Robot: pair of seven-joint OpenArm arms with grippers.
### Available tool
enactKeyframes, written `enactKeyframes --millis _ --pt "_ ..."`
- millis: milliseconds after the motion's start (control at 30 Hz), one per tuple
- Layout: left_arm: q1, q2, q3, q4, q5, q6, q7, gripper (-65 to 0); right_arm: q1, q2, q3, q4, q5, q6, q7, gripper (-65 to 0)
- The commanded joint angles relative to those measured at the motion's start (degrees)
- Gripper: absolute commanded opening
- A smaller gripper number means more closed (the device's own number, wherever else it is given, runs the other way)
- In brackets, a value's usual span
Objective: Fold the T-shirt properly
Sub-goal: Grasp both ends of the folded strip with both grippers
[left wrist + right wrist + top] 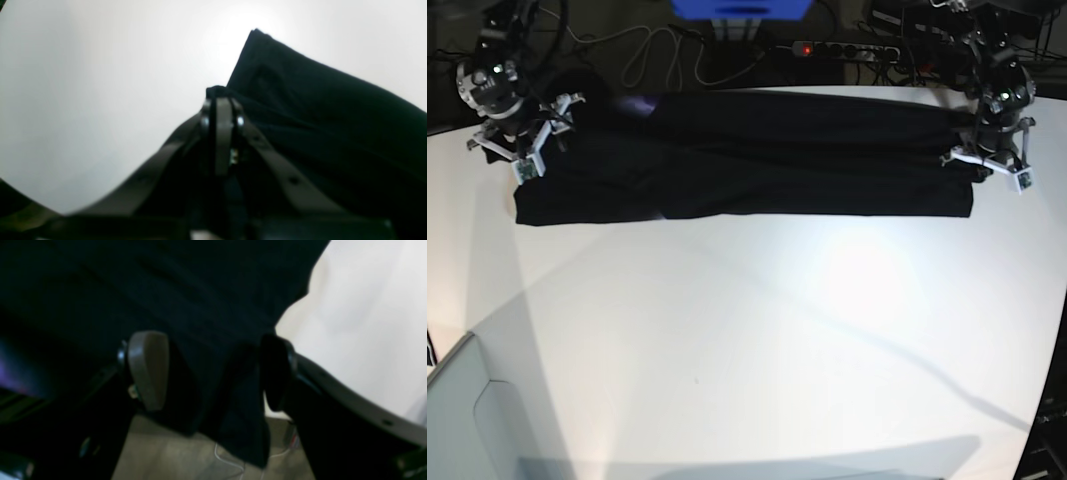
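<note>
Closest to our left wrist lens, the left gripper (222, 100) is pinched tight on a dark fold of the T-shirt (327, 120), the cloth running away from the fingertips toward the right of that view. On our other side the right gripper (210, 370) stands wide, its two pads apart with black fabric lying between and beyond them — nothing clamped there.

From the base view, the T-shirt (757, 160) lies as a long, narrow black band along the far edge of the white table (757, 350), its long axis running from one arm to the other. Our left gripper (989, 172) sits at the band's end on that view's right; our right gripper (522, 150) sits over the opposite end on the left. Each arm reaches down from the far corners, wrists bent over the cloth.

We judge the next fold turns on that axis: both ends lie under our pincers, so the right one would need to close on its end before the band can be brought over — one-sided lifting would likely skew it.
</note>
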Motion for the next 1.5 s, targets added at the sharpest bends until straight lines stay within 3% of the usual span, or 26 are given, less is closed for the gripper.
enactKeyframes --millis 0,100,367,467,600,733,1033,1467 --pt "-0.03 -0.71 -0.25 0.82 -0.09 0.12 -0.98 -65.0 0.4 0.52 -0.02 0.37 0.63 0.65 1.31 -25.3" --pt "-0.03 -0.62 -0.34 0.9 -0.09 0.12 -0.89 -64.1 0.76 0.52 -0.02 -0.16 0.63 0.65 1.31 -25.9" --pt "0.15 -0.09 -0.78 1.61 -0.09 0.21 -0.89 -25.8 1.37 0.43 -0.11 -0.16 0.63 0.65 1.31 -25.9" --pt "1.12 -0.09 -0.95 4.42 -0.09 0.21 -0.89 -19.2 1.64 0.43 -0.11 -0.16 0.63 1.88 1.31 -25.9" --pt "3.58 -0.09 -0.95 9.17 -3.69 0.21 -0.89 -19.0 1.64 0.34 -0.02 -0.07 0.63 6.1 1.31 -26.0" --pt "5.16 -0.45 -0.95 10.05 -7.03 0.21 -0.89 -19.0 1.72 0.25 -0.02 -0.07 0.63 6.1 1.31 -26.0" --pt "5.07 -0.71 -0.86 0.2 -7.3 0.21 -1.5 -19.0 2.25 0.25 -0.02 -0.34 0.63 6.19 1.31 -26.0" --pt "4.72 -0.8 -0.51 -2.35 -7.38 0.21 -1.5 -19.0 2.16 0.25 -0.02 -0.34 0.63 6.19 1.31 -26.0"
